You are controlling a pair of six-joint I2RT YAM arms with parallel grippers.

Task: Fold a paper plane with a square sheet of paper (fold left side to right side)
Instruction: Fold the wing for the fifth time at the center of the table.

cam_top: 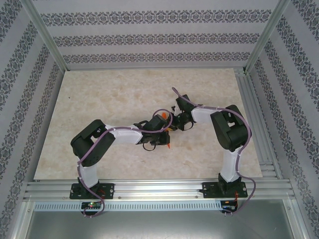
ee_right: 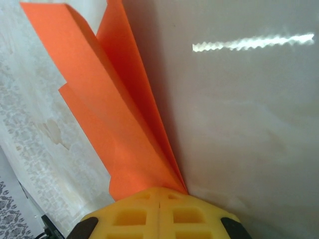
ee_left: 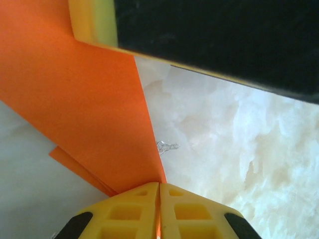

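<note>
2 grippers had the paper plane [ee_right: 114, 124] pinched between them, over the middle of the table [cam_top: 124, 89], right where the arms met. The left gripper [ee_left: 158, 196] was squeezed tight, with an edge of the orange paper caught in its crack. The right gripper [ee_right: 158, 196] was squeezed tight too, and the folded layers ran down into its grip like a fan closing. From the right wrist I could see at least 2 flaps with a crease between them.

I think the plane would be very light, so lifting it would take no work at all. It looked thin and bendy, but the creases likely made it a bit stiffer along its length. It could crumple or tear if the 2 grippers pulled apart or twisted. Smooth paper can slip, so a flat, firm pinch seemed best. The good place to hold it looked like the thick folded part by the crease, where many layers sat together, not a loose single flap. I could not tell if any part touched the table.
</note>
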